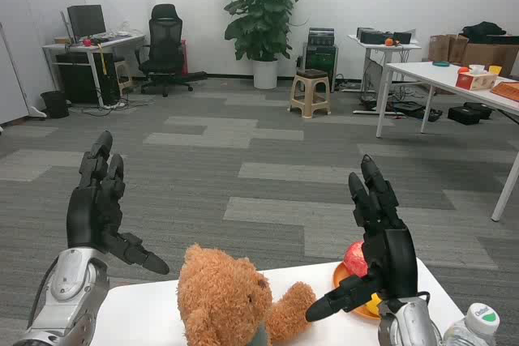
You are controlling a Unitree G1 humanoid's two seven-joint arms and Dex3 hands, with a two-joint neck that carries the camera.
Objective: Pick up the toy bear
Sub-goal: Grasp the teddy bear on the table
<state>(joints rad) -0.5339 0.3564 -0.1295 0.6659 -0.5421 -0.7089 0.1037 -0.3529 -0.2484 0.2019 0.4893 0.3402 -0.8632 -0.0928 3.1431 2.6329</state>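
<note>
Both black hands are raised above the near edge of the white table (146,301), fingers spread apart and pointing upward, holding nothing. On the left, the left hand (101,208) stands upright with its thumb jutting down and inward toward the middle. Opposite it, the right hand (377,237) mirrors this pose, its thumb angled down toward the left. Each hand sits on a silver metal forearm that rises from the bottom corners.

Between the two hands, and lower, sits the toy bear (231,301). It is on the table, touched by neither hand. Its fur is a shaggy, warm orange-brown plush, and its rounded head faces right, so the side of its face is visible. One stubby arm reaches out to the right, ending near the right thumb.

Just behind the right hand lies an orange plate (347,281) holding a red, apple-like fruit (355,258) and something yellow, mostly hidden. A clear plastic bottle with a white cap (480,318) stands at the table's lower right corner.

Beyond the table stretches grey striped carpet. Farther back stand a black office chair (165,46), a desk with a monitor (89,42), a tall leafy potted plant (262,14), a beige plastic stool (310,93), and white tables along the right.
</note>
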